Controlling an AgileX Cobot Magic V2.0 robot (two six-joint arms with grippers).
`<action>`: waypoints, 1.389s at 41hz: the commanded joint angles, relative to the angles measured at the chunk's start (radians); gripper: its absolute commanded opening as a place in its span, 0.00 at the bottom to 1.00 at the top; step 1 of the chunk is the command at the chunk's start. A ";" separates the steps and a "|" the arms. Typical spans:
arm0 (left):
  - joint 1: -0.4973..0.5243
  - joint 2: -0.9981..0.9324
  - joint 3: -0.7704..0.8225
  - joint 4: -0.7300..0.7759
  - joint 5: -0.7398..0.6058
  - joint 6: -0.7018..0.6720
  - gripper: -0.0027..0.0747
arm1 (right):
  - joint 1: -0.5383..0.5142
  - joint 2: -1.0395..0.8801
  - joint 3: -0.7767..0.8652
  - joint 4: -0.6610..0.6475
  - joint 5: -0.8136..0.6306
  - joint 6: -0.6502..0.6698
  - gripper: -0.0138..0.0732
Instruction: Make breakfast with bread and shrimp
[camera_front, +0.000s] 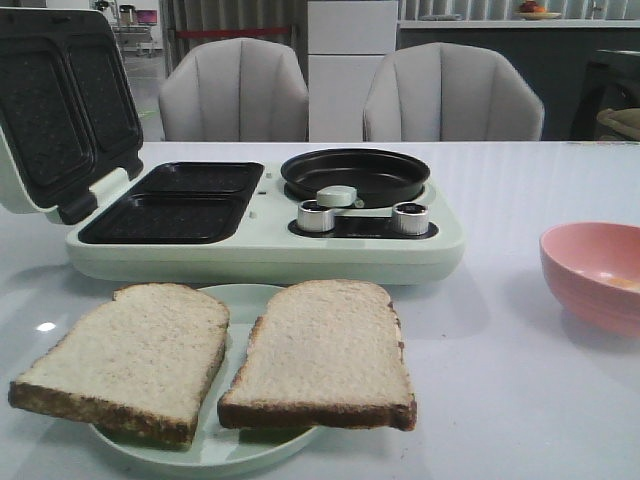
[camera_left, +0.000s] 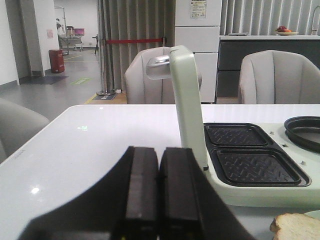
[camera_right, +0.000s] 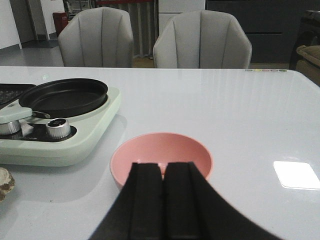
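Observation:
Two slices of bread lie side by side on a pale green plate (camera_front: 250, 445) at the table's front: the left slice (camera_front: 130, 355) and the right slice (camera_front: 325, 350). Behind them stands the pale green breakfast machine (camera_front: 270, 255) with its lid (camera_front: 60, 110) open, two dark sandwich wells (camera_front: 180, 200) and a black pan (camera_front: 355, 175). A pink bowl (camera_front: 595, 270) sits at the right; a small orange patch (camera_front: 622, 284) inside may be the shrimp. My left gripper (camera_left: 159, 152) is shut and empty, over bare table beside the lid (camera_left: 187, 105). My right gripper (camera_right: 163, 167) is shut and empty, just short of the bowl (camera_right: 162, 150).
Two grey chairs (camera_front: 235, 90) (camera_front: 455, 95) stand behind the table. Two metal knobs (camera_front: 316, 216) (camera_front: 410, 217) and the pan's pale handle (camera_front: 337, 197) sit on the machine's front right. Bare tabletop (camera_right: 240, 115) stretches to the right of the machine.

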 joint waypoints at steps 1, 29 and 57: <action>0.003 -0.017 0.030 0.000 -0.087 -0.007 0.16 | 0.001 -0.021 -0.018 0.000 -0.090 -0.003 0.20; 0.003 -0.017 0.028 -0.024 -0.115 -0.007 0.16 | 0.001 -0.021 -0.019 0.000 -0.124 -0.003 0.20; 0.003 0.226 -0.715 -0.024 0.381 -0.007 0.16 | 0.001 0.320 -0.717 0.000 0.357 -0.003 0.20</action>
